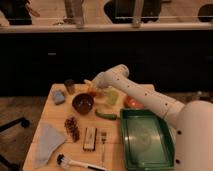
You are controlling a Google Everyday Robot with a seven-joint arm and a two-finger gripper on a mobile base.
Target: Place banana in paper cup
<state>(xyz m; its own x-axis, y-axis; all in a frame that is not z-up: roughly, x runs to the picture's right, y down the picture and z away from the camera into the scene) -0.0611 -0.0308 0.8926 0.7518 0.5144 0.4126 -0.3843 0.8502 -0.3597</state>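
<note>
wooden table; claw pinched shut beside brown bowl, mostly hidden behind wrist.

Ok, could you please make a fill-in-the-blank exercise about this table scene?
1. The gripper, shut on ____, hovers beside the dark brown bowl.
2. The paper cup stands left of both the gripper and the round orange ____.
3. The long green vegetable lies between that bowl and the green ____.
Missing words: nothing; fruit; tray.

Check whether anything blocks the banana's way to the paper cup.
Nothing visible does. The gripper, shut, appears empty, to the right of the paper cup, with no object between them.
</note>
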